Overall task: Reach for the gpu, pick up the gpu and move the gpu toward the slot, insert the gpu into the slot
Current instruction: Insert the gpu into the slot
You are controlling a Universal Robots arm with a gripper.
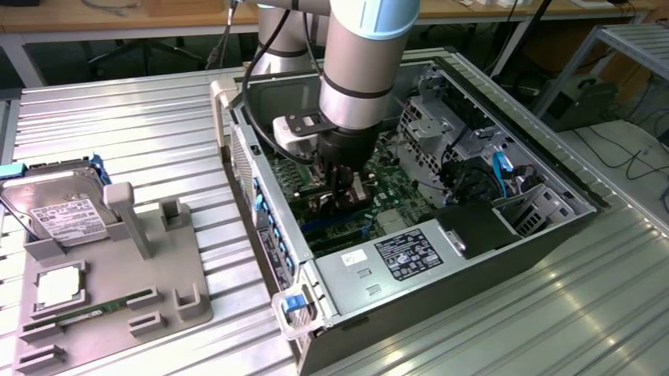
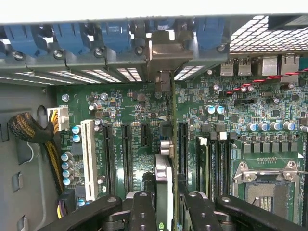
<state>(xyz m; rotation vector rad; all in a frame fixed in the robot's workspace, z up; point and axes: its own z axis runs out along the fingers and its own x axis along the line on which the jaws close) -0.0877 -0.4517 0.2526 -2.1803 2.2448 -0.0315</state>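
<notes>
Gripper (image 2: 163,202) is down inside the open PC case (image 1: 544,168), jaws clenched on the gpu (image 2: 166,144) — card held edge-on, upright, its bracket up at the rear wall. Pick-up and carry look done; gpu sits over the motherboard (image 2: 125,103) at the slot — full seating can't be judged.

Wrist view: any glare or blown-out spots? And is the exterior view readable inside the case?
Wrist view: the gpu held edge-on in the gripper is lit evenly, while the vent grille and the band above it wash out white. Exterior view: the motherboard sits in shadow under the arm; the ribbed table reflects bright streaks.
</notes>
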